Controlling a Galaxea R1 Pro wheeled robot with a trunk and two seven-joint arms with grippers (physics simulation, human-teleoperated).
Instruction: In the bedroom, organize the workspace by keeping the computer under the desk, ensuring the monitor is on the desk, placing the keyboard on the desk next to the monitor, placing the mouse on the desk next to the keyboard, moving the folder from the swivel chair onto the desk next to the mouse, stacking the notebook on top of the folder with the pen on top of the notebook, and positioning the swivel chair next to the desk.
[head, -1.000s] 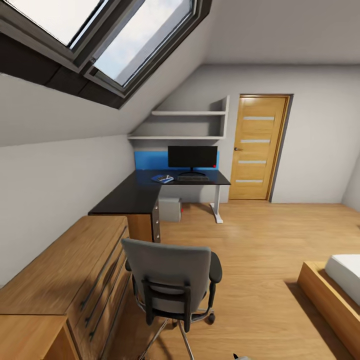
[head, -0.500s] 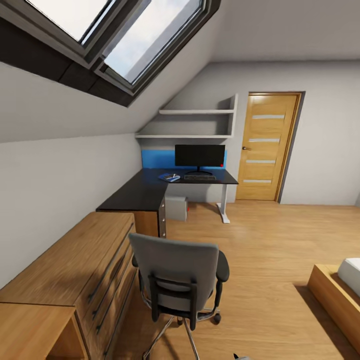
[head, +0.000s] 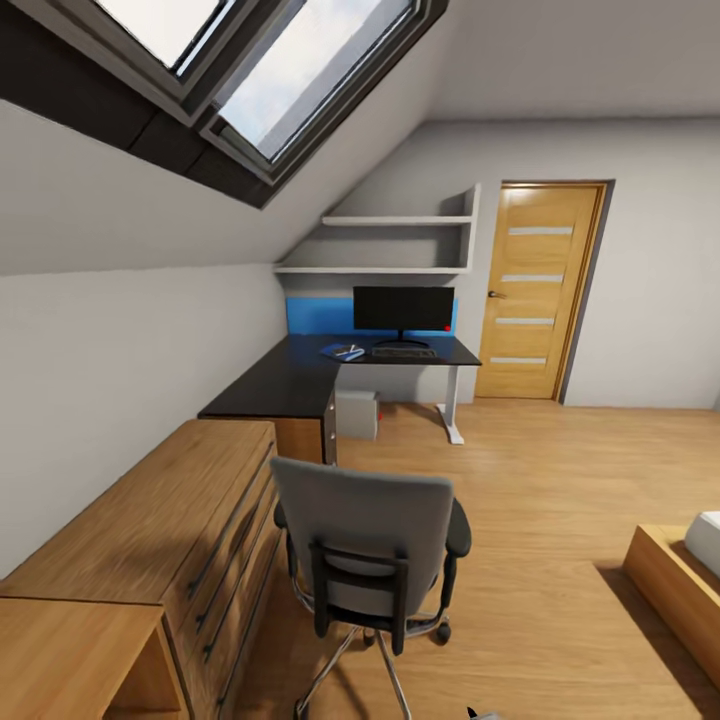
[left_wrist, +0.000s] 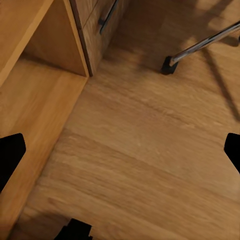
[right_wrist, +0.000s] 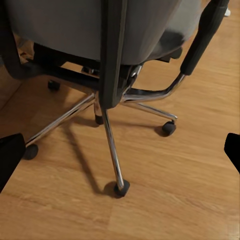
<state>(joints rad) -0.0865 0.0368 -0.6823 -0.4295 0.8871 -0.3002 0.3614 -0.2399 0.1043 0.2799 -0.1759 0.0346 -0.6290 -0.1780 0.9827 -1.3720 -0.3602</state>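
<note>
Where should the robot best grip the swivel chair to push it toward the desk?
Probably the top edge of the backrest of the swivel chair, approached from behind: the back faces the robot, and the wheeled base should roll toward the desk.

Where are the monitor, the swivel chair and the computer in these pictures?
monitor (head: 403, 308), head view, middle of its dark screen.
swivel chair (head: 362, 524), head view, middle of its grey backrest.
computer (head: 357, 414), head view, its grey side, under the desk.

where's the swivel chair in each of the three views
Head view: swivel chair stands low in the middle, its back to the camera, beside the wooden dresser.
Left wrist view: one chrome leg and caster near the dresser's corner.
Right wrist view: seat underside and chrome star base.
Shared landmark: wooden floor.
</note>
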